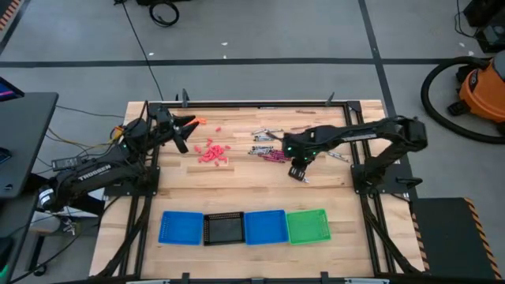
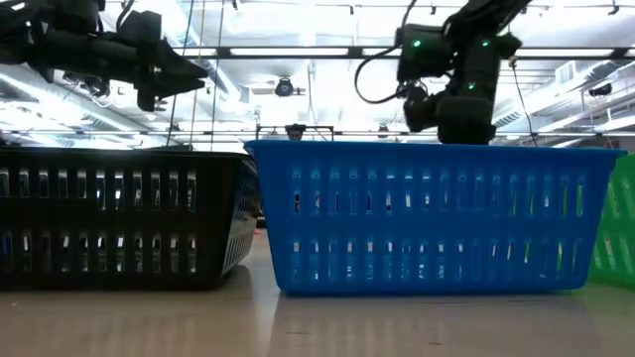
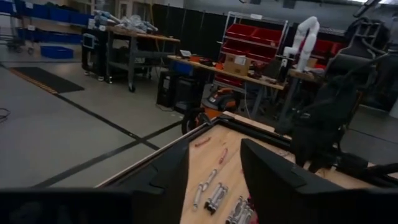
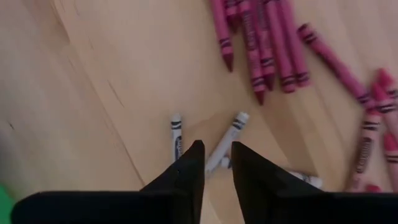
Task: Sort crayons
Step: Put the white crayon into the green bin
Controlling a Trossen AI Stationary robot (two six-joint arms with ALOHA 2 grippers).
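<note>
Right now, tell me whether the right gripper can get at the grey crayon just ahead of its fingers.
Probably yes: the right gripper hangs over the grey crayon, jaws apart, with nothing between them.

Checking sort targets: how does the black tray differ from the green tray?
The black tray is dark and sits second from the left in the row; the green tray is bright and ends the row on the right. Black has blue trays either side, green only one neighbour. Both are square, slotted and look empty.
</note>
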